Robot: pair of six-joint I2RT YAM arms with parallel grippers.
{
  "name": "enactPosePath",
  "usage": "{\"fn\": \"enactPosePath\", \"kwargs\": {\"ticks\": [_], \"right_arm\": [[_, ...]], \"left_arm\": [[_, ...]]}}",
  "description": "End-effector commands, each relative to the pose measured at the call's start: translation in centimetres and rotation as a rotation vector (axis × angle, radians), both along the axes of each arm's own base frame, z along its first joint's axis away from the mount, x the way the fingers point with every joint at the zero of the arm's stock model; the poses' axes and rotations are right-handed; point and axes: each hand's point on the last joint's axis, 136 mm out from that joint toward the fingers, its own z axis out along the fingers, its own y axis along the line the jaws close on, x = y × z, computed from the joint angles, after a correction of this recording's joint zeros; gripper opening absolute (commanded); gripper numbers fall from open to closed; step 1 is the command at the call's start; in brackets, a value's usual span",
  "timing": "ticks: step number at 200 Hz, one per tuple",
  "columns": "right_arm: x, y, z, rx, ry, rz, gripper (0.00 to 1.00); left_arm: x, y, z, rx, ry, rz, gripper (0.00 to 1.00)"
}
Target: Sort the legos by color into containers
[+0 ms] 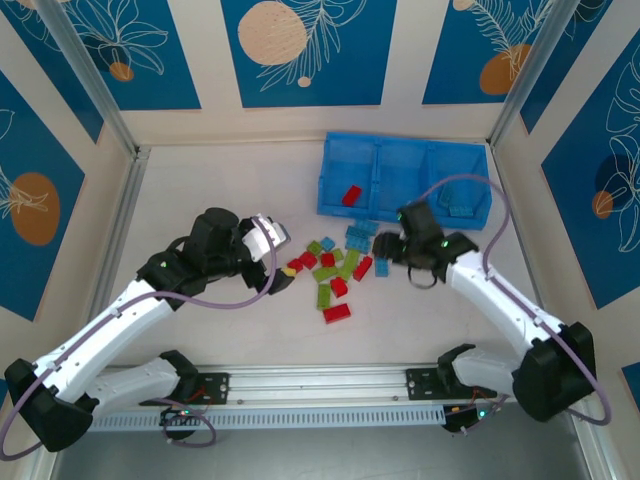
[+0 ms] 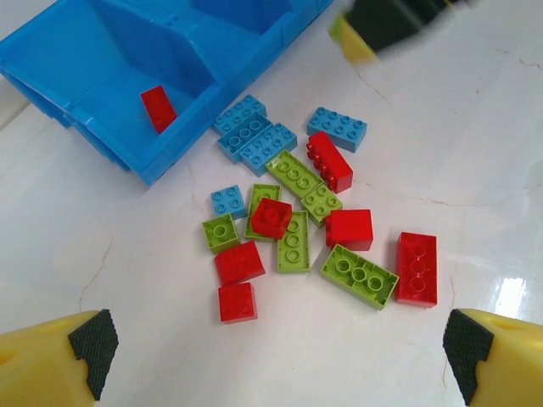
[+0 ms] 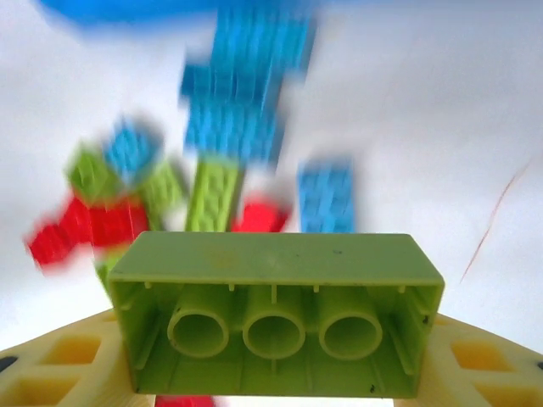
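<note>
From above, the long blue bin [image 1: 405, 142] sits at the far right of the bench [image 1: 180, 190]. A red brick [image 1: 352, 195] lies in its left compartment and a few light blue bricks [image 1: 460, 197] in its right one. The loose legos [image 1: 335, 268], red, lime green and light blue, are scattered on the bench just in front of the bin's left end. The left claw [image 1: 272, 240] hangs beside this pile on its left and the right claw [image 1: 392, 248] on its right, near the bin's front wall. In the left wrist view, the left claw [image 2: 276, 352] stands wide open with nothing in it, and its black pads [image 2: 92, 343] sit at the two bottom corners. Past them lies the pile of legos [image 2: 293, 229], and the bin [image 2: 195, 144] with the red brick [image 2: 159, 108] inside is at the upper left. The right claw [image 2: 386, 21] is a blur at the top edge. In the right wrist view, the right claw [image 3: 276, 339] is closed on a lime green brick [image 3: 276, 280], gripped endwise between the yellow fingers [image 3: 64, 365], its hollow underside with three tubes facing the camera. The pile behind it is blurred.
</note>
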Motion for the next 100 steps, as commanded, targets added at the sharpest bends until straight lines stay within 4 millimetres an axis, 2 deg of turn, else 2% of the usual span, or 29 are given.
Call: {"fn": "enactPosePath", "kwargs": {"ticks": [1, 23, 40, 44, 50, 71, 100], "right_arm": [[6.4, -1.1, 3.5, 0.040, -0.107, 0.023, 0.51], [12.4, -3.0, 4.1, 0.074, -0.104, -0.027, 0.51], [15.7, -3.7, 3.3, 0.103, -0.063, -0.060, 0.55], [16.3, -3.6, 3.6, 0.115, -0.061, -0.058, 0.57], [16.9, -3.4, 2.8, 0.121, -0.025, -0.064, 0.63], [18.6, -2.8, 2.8, 0.118, -0.008, -0.058, 0.79], [19.2, -2.7, 4.1, 0.110, -0.025, -0.074, 0.85]], "left_arm": [[0.3, 0.7, -0.3, 0.022, -0.030, 0.017, 1.00], [0.7, 1.2, -0.5, 0.038, -0.054, 0.043, 1.00], [0.9, 1.4, -0.6, 0.047, -0.064, 0.056, 1.00], [0.9, 1.4, -0.6, 0.050, -0.064, 0.058, 1.00], [1.0, 1.5, -0.6, 0.051, -0.067, 0.063, 1.00], [0.9, 1.3, -0.6, 0.037, -0.064, 0.058, 1.00], [0.4, 0.5, 0.2, -0.015, -0.039, 0.031, 1.00]]}}
